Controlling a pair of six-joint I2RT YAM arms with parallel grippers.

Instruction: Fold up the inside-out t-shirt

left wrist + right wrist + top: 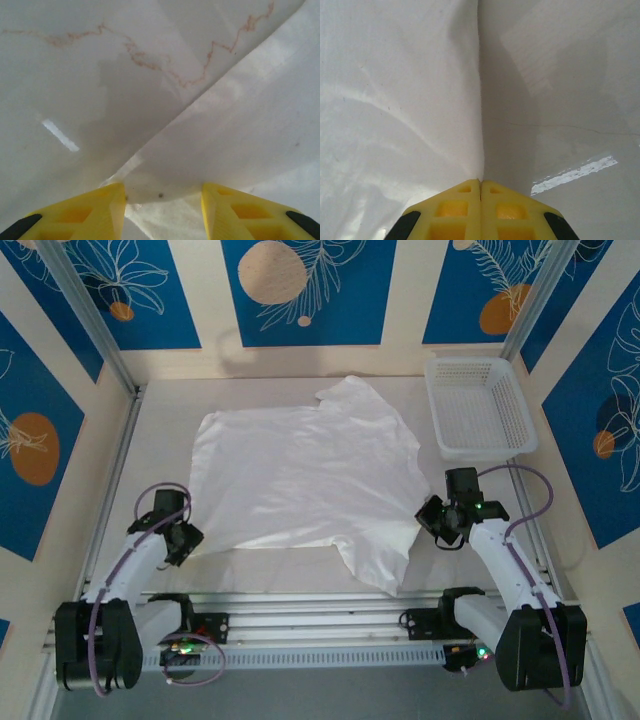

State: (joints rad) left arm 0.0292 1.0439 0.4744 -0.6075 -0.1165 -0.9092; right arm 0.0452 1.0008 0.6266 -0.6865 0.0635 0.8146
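Closest to the lens in the left wrist view, the left gripper (162,194) has its yellow fingers (95,210) well apart. A corner of the inside-out t-shirt (240,130) lies flat on the table in the gap between them, and neither pad presses on it. From above, that left gripper (185,538) sits at the shirt's near-left corner.

The right gripper (480,184) has its fingers pressed together. A raised ridge of the white shirt (395,100) runs straight into the seam between the tips, so it is clamped on the cloth's edge. From overhead, the right gripper (440,520) is at the shirt's right-hand border.

The t-shirt (310,480) is spread out, wrinkled, over the middle of the table (160,440), with one sleeve pointing to the far side and another flap hanging toward the near edge. The glossy tabletop (75,75) beside the left corner bears thin reddish veins.

A white plastic lattice basket (485,452) stands at the far right, beyond the right gripper and just clear of the shirt. Blue floral wall panels (300,290) close in the far side.
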